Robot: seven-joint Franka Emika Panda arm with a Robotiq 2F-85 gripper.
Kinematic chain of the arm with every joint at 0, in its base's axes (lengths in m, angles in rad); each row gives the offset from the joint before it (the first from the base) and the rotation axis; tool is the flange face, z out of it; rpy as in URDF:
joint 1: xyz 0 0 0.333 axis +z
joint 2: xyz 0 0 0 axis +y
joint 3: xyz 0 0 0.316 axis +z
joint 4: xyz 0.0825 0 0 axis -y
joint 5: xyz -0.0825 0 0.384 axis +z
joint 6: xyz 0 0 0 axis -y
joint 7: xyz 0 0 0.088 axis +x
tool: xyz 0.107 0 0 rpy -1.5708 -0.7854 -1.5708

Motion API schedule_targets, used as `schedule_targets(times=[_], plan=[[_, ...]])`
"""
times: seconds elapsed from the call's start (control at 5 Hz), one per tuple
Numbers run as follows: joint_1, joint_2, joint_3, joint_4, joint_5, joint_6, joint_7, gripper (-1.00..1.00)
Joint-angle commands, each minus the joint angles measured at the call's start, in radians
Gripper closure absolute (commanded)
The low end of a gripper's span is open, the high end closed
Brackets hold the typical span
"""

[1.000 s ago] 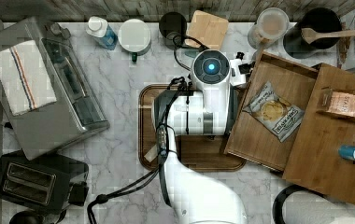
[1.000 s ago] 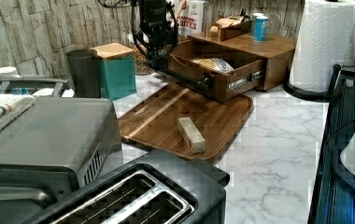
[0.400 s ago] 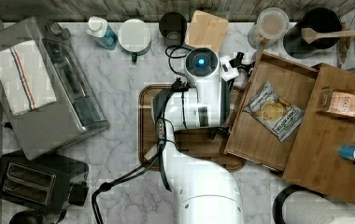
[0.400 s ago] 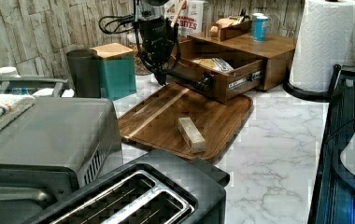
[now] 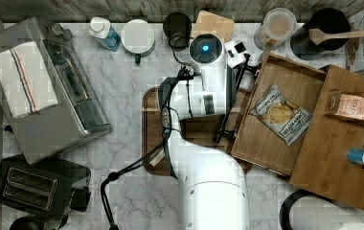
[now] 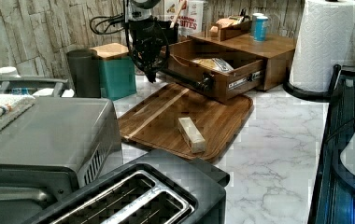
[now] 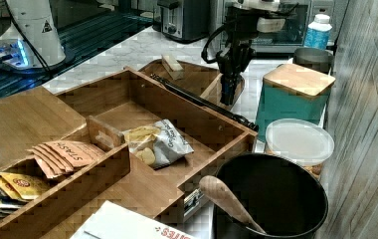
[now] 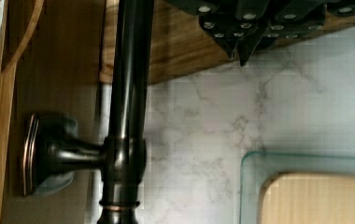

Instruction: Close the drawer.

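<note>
The drawer (image 5: 278, 120) stands pulled out of its wooden unit at the top view's right, a snack bag (image 5: 280, 113) lying inside. The gripper (image 6: 151, 74) hangs just beside the dark handle bar (image 8: 126, 93) on the drawer's front, above the marble surface (image 6: 278, 154); its fingers (image 8: 241, 39) look clenched on nothing.
</note>
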State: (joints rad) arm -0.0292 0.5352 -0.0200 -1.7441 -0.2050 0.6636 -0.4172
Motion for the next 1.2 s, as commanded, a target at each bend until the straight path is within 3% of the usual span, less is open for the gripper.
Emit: schedule_targets(times=[0.2,0.4,0.8,1.2], plan=[[-0.057,-0.042,-0.015,0.152,0.023,-0.155,-0.071,1.0],[-0.069,-0.083,-0.014,0.076,0.025,-0.091,-0.06,1.0],[-0.163,-0.093,0.003,0.051,0.095,-0.136,-0.192,1.0],[-0.202,-0.139,-0.039,-0.095,0.087,-0.01,-0.253,1.0]])
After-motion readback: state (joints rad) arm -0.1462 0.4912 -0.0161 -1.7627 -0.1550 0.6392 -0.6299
